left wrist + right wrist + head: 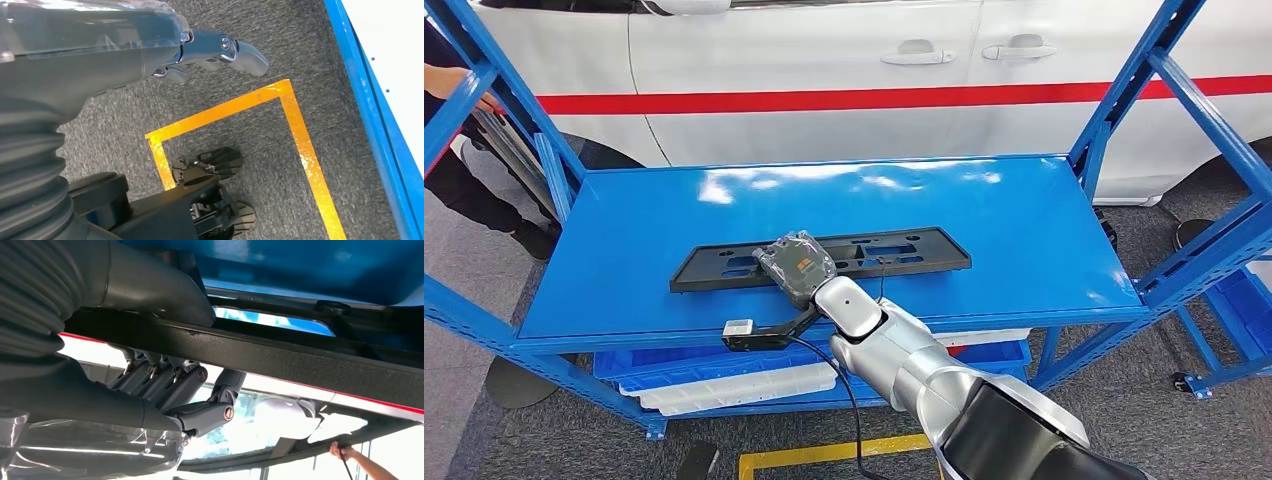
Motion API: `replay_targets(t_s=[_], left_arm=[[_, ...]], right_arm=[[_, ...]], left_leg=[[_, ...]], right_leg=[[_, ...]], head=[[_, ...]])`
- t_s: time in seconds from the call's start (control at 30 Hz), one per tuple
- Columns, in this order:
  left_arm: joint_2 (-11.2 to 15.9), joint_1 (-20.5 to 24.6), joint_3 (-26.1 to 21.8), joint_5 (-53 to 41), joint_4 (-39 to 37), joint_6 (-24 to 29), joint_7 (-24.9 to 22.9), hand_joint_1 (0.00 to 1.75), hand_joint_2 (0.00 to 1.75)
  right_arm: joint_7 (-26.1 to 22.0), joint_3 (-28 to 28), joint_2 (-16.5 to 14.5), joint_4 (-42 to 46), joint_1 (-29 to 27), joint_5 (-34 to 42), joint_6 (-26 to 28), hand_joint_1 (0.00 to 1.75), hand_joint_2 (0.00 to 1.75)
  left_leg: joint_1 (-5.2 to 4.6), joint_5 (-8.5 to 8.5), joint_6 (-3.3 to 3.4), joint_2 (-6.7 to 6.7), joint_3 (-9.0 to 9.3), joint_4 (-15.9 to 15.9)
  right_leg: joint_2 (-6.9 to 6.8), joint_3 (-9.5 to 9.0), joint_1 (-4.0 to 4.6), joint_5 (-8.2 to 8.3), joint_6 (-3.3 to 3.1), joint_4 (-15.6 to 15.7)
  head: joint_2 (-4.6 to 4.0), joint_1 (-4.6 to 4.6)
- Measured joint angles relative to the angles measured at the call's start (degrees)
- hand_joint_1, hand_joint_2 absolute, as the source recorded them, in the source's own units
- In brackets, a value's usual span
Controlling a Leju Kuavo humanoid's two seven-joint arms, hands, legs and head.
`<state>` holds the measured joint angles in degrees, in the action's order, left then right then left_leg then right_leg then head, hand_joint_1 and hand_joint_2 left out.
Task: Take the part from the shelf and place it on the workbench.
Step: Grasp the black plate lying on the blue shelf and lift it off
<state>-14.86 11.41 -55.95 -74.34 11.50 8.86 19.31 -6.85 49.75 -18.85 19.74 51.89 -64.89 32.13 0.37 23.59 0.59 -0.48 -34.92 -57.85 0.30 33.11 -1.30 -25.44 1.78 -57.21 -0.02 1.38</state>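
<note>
Right hand (pixel 796 266) sits on the long black plastic frame part (pixel 904 252), fingers (pixel 165 382) wrapped round its near bar — it is held crosswise above the glossy blue metal shelf (pixel 1024 220). Left hand (pixel 210 50) hangs empty, fingers loosely apart, over grey carpet. White car (pixel 824 60) behind.

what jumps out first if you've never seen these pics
The long black part held up over the middle of the bright blue shelf, with the right hand closed around its near edge. Behind the shelf stands a white car with a red stripe.
</note>
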Motion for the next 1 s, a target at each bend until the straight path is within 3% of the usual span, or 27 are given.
replay_targets(t_s=[0.43, 1.0], left_arm=[[0.09, 0.47, 1.52, 2.34, 0.02, 1.62, 2.34, 0.00, 1.75], [2.43, -1.63, 3.00, 6.56, 0.04, 2.31, -0.72, 0.00, 1.75]], right_arm=[[-7.20, -4.83, 2.06, 3.66, -5.16, 3.80, 0.61, 1.75, 1.75], [-9.45, -11.33, 11.54, 35.41, -29.94, 6.88, -2.94, 1.75, 1.75]], left_leg=[[0.00, 0.01, 0.01, 0.00, 0.00, 0.00], [-0.20, 0.42, 0.12, 0.00, 0.44, -0.12]], right_leg=[[-0.01, 0.01, 0.00, -0.01, 0.00, 0.01], [-0.01, -0.56, -0.03, -0.20, 0.07, 0.18]], head=[[0.00, 0.00], [0.00, 0.00]])
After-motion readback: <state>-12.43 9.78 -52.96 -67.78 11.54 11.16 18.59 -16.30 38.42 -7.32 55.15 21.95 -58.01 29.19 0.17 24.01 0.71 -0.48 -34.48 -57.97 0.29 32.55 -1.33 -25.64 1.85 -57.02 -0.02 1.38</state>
